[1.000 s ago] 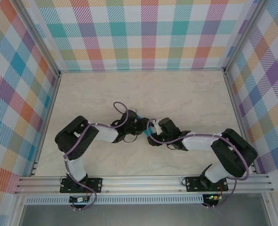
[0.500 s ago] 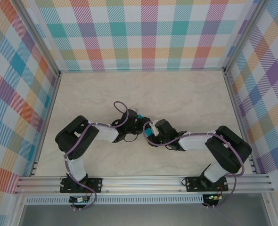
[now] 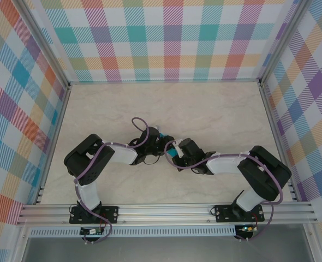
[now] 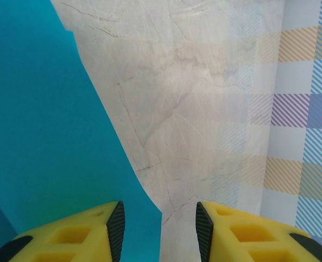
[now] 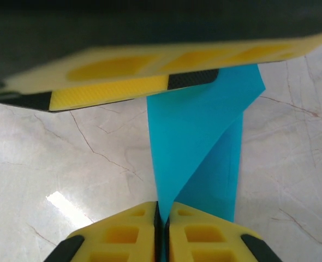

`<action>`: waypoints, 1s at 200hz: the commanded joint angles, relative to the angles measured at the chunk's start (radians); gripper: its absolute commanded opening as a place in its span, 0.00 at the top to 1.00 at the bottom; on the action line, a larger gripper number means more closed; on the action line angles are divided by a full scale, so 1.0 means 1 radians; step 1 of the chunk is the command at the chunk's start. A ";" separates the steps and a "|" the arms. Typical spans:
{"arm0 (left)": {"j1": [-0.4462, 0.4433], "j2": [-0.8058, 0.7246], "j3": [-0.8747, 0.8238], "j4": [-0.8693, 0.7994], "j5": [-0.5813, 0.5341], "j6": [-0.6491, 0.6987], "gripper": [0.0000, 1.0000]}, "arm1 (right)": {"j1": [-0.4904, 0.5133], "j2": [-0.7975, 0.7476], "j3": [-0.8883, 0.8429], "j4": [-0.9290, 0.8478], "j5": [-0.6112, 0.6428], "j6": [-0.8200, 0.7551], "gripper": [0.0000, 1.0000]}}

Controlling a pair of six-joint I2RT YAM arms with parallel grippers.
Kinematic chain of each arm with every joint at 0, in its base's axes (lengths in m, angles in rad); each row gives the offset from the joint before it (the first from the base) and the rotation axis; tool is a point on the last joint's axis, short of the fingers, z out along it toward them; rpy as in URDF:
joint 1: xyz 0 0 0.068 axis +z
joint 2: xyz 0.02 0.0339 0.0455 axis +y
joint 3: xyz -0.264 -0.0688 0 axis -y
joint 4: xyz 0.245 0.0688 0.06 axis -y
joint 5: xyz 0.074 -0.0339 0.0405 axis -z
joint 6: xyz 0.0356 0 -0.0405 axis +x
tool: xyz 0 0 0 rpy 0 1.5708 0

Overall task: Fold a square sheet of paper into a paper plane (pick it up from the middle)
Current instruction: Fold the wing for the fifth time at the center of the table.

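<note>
We are finding the right tool clamped on the square sheet of paper, pads pressed together over a creased fold, above the middle of the surface. The left tool is standing with jaws apart, the sheet's edge running beside one pad. We are judging a fold in progress: the pinch wants firmness right at the crease, with slow travel along it to avoid tearing. We are counting one sheet, two tools
</note>
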 commanded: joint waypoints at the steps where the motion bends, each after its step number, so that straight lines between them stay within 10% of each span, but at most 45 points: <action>1: 0.000 -0.027 0.008 -0.020 -0.014 0.005 0.58 | 0.008 -0.041 0.032 -0.065 0.007 0.024 0.92; 200: 0.010 -0.232 -0.076 -0.149 -0.043 0.084 0.51 | -0.203 0.031 0.005 0.086 -0.594 0.356 0.99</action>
